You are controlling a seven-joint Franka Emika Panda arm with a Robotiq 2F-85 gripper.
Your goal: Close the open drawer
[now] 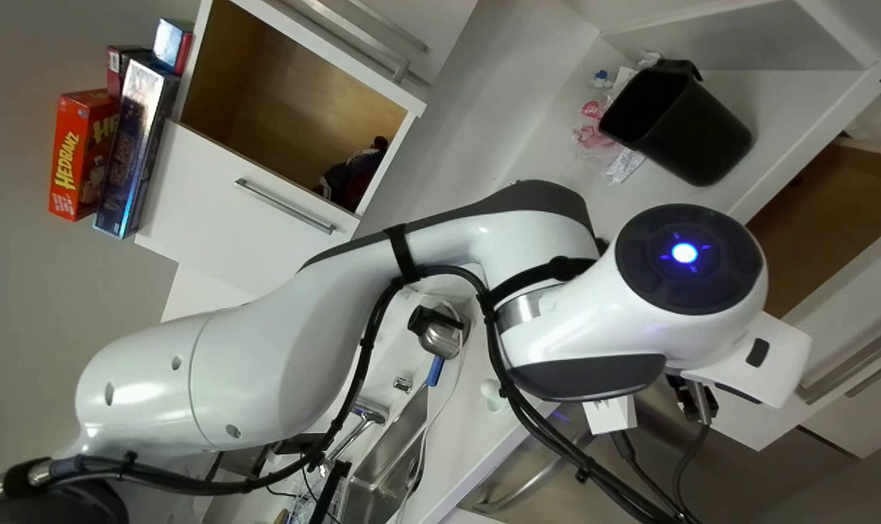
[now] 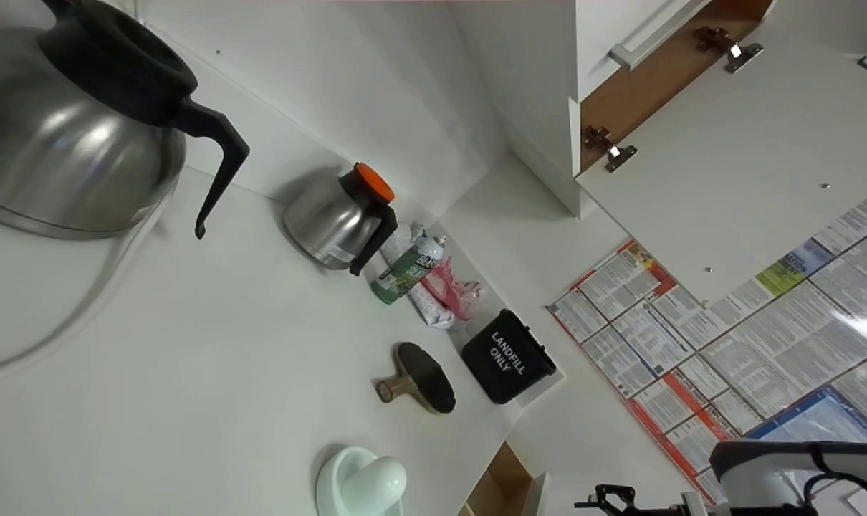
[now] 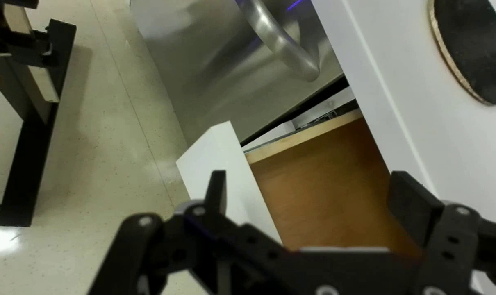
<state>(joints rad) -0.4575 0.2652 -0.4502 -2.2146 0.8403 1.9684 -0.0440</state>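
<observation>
Two fingers (image 3: 217, 190) of gripper (image 3: 309, 198) spread wide, nothing gripped. Open drawer (image 3: 321, 180) beyond fingertips in wrist view, brown wooden inside showing through gap; white front (image 3: 221, 151) past one finger, worktop (image 3: 449, 135) past other. Whether touching drawer: unclear.
</observation>
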